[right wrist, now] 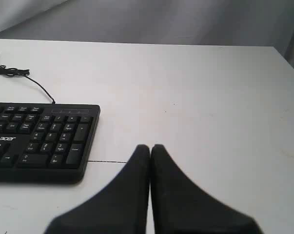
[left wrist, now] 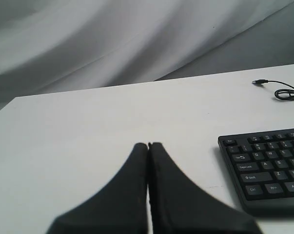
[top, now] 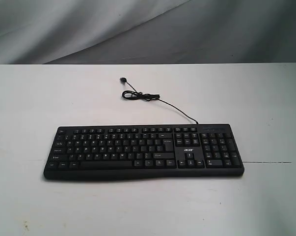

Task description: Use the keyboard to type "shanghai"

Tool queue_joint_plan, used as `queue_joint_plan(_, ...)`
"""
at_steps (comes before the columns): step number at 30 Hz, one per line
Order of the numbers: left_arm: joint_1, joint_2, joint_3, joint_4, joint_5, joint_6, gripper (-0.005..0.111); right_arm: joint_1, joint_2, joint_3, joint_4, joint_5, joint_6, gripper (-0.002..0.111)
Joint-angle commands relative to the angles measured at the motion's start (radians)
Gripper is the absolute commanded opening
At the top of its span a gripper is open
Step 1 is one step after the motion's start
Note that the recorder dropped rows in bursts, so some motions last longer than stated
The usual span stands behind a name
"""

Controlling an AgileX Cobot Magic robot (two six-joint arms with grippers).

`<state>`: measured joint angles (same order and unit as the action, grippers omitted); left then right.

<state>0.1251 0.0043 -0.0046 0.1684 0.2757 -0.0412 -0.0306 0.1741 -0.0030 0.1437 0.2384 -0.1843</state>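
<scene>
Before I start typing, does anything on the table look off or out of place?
Only the cable: it runs from the keyboard to a loose coil, its plug lying free on the table, connected to nothing. The keyboard itself sits flat.

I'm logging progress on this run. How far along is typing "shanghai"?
Nothing is visibly done, and no screen is in view to check. Nothing is in hand: the left gripper is shut over bare table beside the Esc end of the keyboard. The right gripper is shut beside the number pad end. Neither touches a key. All eight letters probably remain.
</scene>
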Motion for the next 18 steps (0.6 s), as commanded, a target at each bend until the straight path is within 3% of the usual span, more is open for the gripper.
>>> queue_joint_plan(1,-0.007,-0.004,0.005,-0.002,-0.010,-0.004,0.000,-0.007,-0.006,0.003,0.001,-0.001,0.002,0.000)
queue_joint_plan(14,-0.007,-0.004,0.005,-0.002,-0.010,-0.004,0.000,-0.007,-0.006,0.003,0.001,0.006,0.002,0.000)
queue_joint_plan(18,-0.007,-0.004,0.005,-0.002,-0.010,-0.004,0.000,-0.007,0.004,-0.157,0.033,0.066,0.002,0.000)
